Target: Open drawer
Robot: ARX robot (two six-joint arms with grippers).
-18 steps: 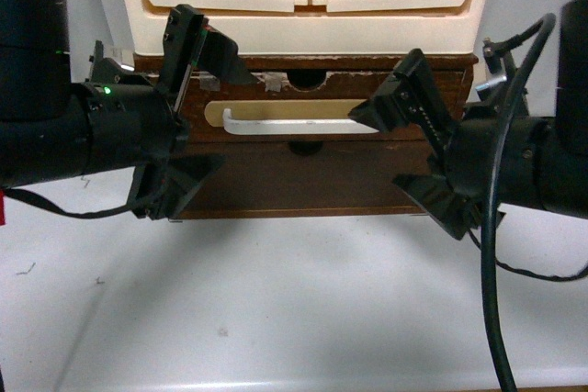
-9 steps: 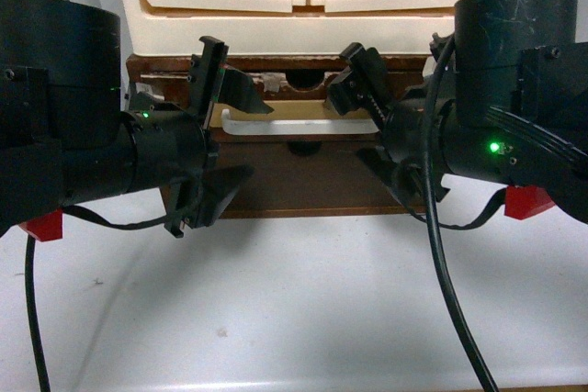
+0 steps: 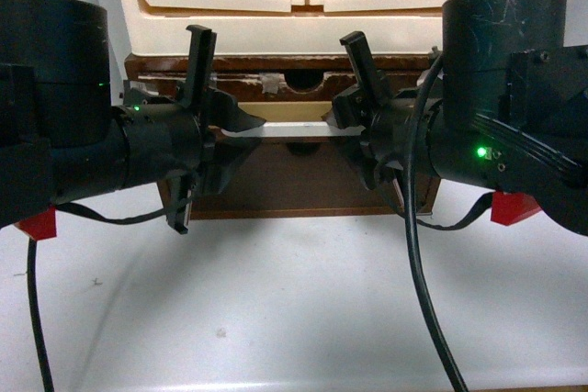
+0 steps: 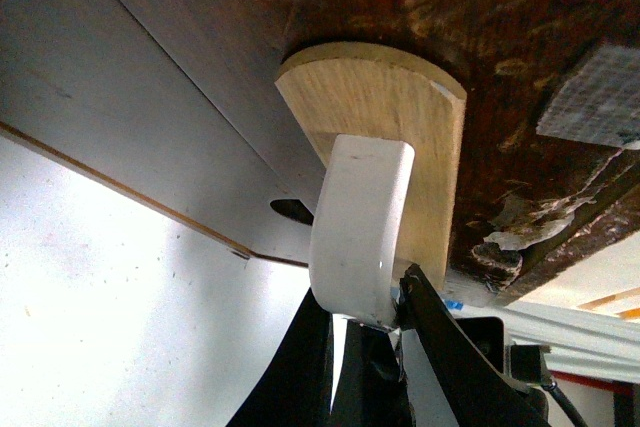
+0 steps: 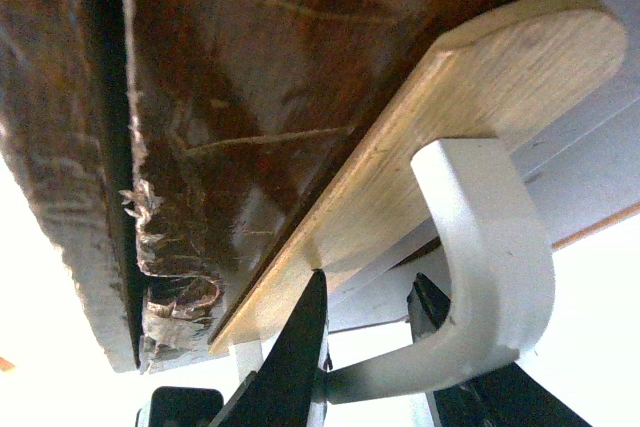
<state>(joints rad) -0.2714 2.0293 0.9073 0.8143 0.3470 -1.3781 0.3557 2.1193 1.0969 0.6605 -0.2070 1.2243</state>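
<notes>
Pictured from the front: the drawer (image 3: 241, 84), wedged directly beneath a stack of cream plastic drawers (image 3: 303, 6) and above a plain dark-brown panel (image 3: 294, 181), at the far side of a white tabletop (image 3: 276, 300). Apparently shut, front roughly level with the frame. Flanked at its white bar handle (image 3: 294, 133) by the left gripper (image 3: 250, 135) and the right gripper (image 3: 338, 130), one near each end of the bar.

Seen from the wrists: black fingers (image 4: 440, 347) set close on either side of the bar, next to the bend into the tan oval plate (image 4: 400, 107). Touching the bar on at least one side at the left. Firmly clamped or merely straddling: impossible to tell for either gripper.

Likely a stiff, fairly light thing to move: shallow, solid wood, rigid handle. Worn, though, with a chipped top edge (image 5: 170, 247) and scraps of tape (image 4: 590, 97), so possibly prone to sticking. Best taken by the bar itself, near both curved ends, and drawn straight out and evenly to avoid jamming askew. Smooth white finish probably slick under the pads; square, firm hold needed. Worth minding too: the light plastic stack on top, liable to shift with any dragging of the whole unit.

No brand, label or legible writing anywhere in view; tape blank.
</notes>
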